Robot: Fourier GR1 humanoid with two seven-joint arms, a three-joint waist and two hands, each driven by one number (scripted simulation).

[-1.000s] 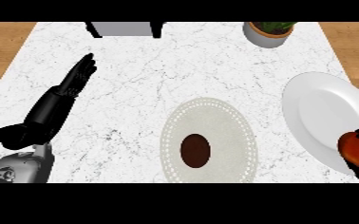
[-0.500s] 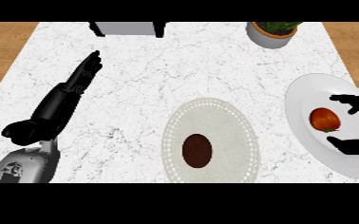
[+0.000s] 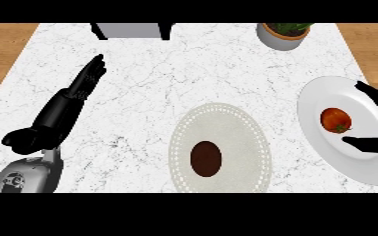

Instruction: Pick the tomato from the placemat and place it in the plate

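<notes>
Over plate (image 3: 316,105), right robot hand (image 3: 363,142) spread around tomato (image 3: 335,119).

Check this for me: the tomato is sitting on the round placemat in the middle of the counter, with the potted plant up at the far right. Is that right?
Not quite. The head view shows the tomato lying on the white plate at the right edge, not on the round placemat; the placemat carries only a dark oval spot. The potted plant is indeed up at the far right.
</notes>
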